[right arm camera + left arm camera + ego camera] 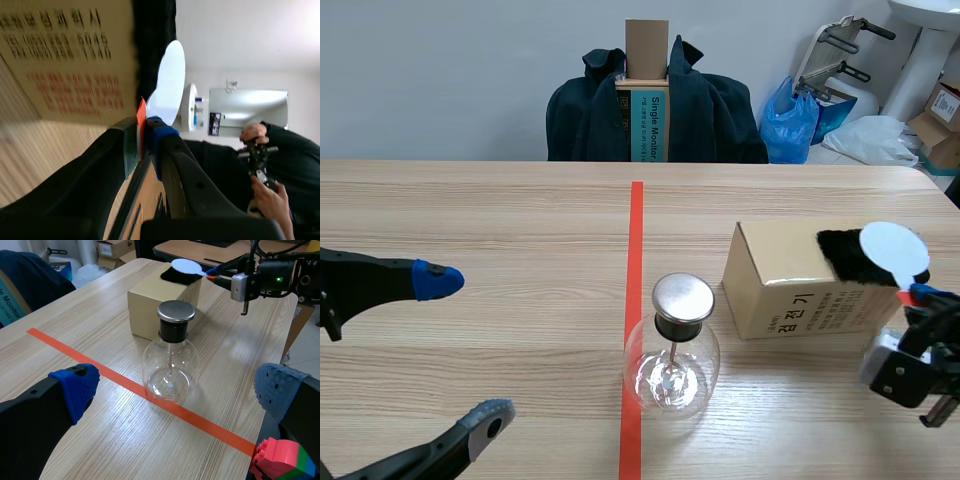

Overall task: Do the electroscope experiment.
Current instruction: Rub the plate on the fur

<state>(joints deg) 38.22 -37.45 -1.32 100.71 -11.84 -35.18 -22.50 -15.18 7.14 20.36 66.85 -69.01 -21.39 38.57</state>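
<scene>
Well, at the far left my left gripper [462,350] is held well above the table [500,220] with its two blue-padded fingers spread wide and nothing between them. In the left wrist view a small red, green and blue brick [280,462] shows just beside one of its fingers. Toward the middle, the orange-red tape line [635,230] runs away from me, and the electroscope flask [672,365] stands upright on it, well ahead of that open gripper. The flask is clear and round, closed with a flat metal cap [682,297] on a dark neck, and a thin rod hangs down inside. Just to the right of the flask and a little further back lies a cardboard box [790,290] with printed lettering on its side. A patch of black fur [845,258] sits on the box's near right top corner, and the white disc [892,250] lies over it; I cannot tell how firmly it presses. At the far right, my right gripper [142,135] has its fingers pinched on the disc's orange-red handle [141,117].
</scene>
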